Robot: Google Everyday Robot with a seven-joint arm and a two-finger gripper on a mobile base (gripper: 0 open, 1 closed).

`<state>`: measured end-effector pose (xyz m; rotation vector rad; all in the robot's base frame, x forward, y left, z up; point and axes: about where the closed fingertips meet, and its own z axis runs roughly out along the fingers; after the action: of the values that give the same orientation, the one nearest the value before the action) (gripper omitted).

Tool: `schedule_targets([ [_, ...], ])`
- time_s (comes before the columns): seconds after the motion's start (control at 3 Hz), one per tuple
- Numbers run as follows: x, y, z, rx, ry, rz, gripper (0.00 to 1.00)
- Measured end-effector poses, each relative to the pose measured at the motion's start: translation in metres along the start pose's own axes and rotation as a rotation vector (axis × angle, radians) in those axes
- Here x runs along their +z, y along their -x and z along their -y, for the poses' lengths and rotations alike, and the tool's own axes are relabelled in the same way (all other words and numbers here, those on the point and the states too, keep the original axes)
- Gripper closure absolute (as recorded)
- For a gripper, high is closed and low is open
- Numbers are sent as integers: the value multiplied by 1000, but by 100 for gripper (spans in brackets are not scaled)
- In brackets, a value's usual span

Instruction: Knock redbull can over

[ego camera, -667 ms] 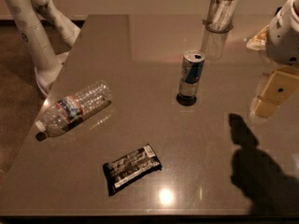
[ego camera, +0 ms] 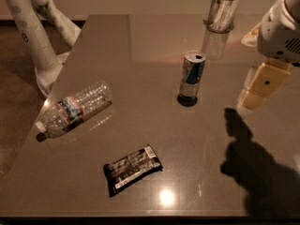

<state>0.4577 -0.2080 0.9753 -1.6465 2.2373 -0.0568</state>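
Camera view is showing the gripper (ego camera: 263,84) hovering at the right over the table (ego camera: 140,41), holding nothing; how far open it is cannot be told. The can (ego camera: 192,76) is standing upright mid-table, left of the gripper and apart from it. A bottle (ego camera: 75,108) is lying at the left, and a snack bar (ego camera: 132,168) is lying nearer.

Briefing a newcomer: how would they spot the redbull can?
On the brown table, look right of centre, left of the gripper hanging at the right edge. The redbull can stands upright, slim, silver and blue; the water bottle lies flat.
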Motion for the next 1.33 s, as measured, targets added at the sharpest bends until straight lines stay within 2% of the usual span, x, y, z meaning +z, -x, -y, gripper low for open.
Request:
schedule_targets([
  [0.67,31,38,48,136,-5,196,0],
  [1.0,48,58,61,178,5,301,0],
  [1.33,66,75,64,199,28,389,0],
])
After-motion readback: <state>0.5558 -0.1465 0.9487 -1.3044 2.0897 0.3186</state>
